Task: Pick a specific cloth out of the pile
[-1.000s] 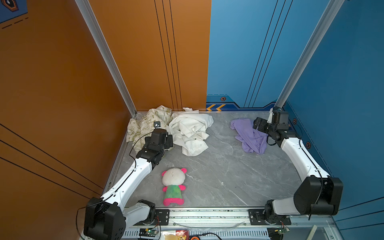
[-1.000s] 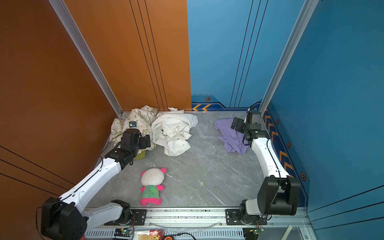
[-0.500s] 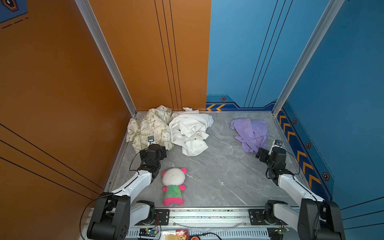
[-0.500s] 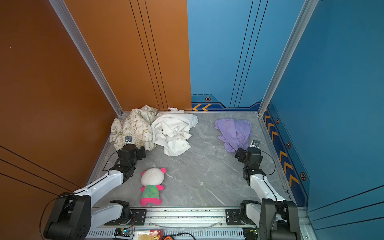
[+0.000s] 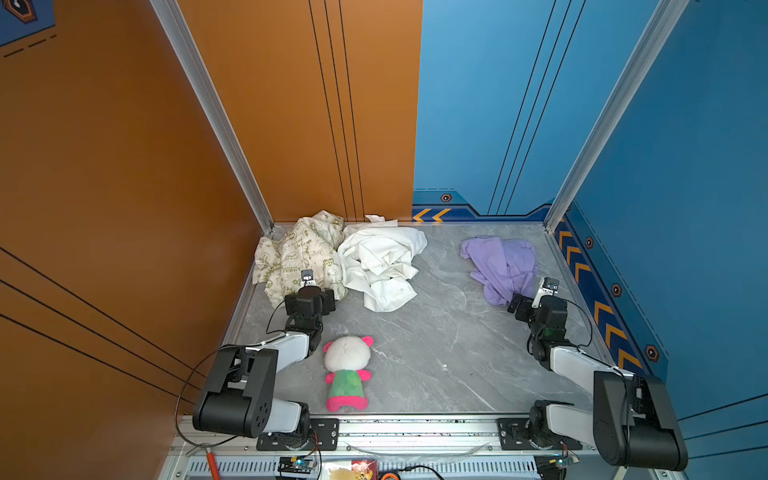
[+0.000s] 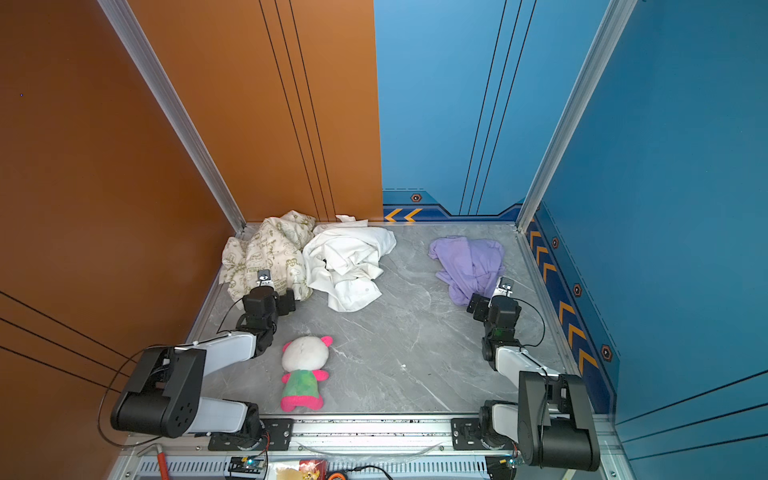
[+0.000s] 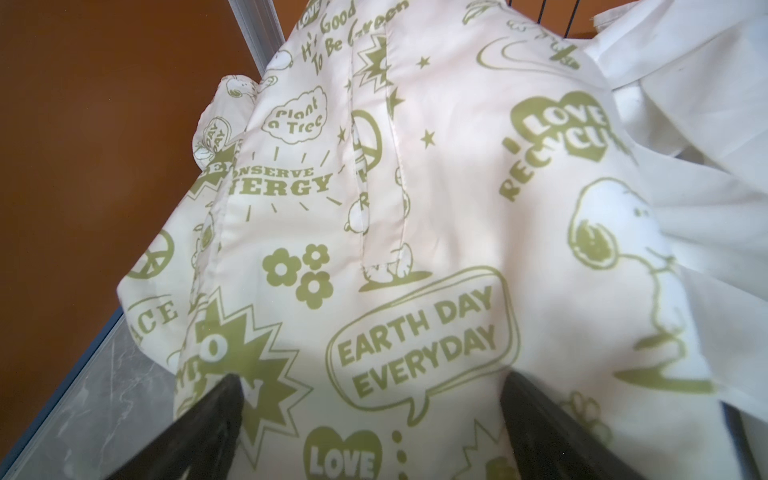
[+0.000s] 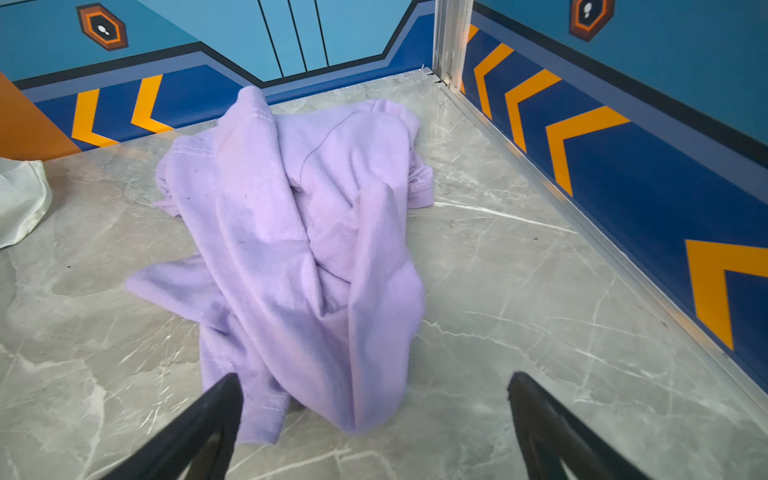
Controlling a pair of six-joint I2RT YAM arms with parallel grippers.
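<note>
A lavender-purple cloth (image 8: pixel 299 232) lay crumpled on a grey marbled table (image 8: pixel 519 257), just ahead of the right gripper (image 8: pixel 374 377); that gripper's black fingers (image 8: pixel 208 419) stood wide apart and empty, the cloth's near hem reaching just between their tips; the left gripper (image 7: pixel 372 380) likewise had its fingers (image 7: pixel 199 419) spread wide, holding nothing, close against the cream cloth with green print (image 7: pixel 415 249) in the pile (image 5: pixel 332 257); contact could not be told; a white cloth (image 5: pixel 382 262) lay off to those fingers' right; a plush toy (image 5: pixel 347 374) lay behind them.
</note>
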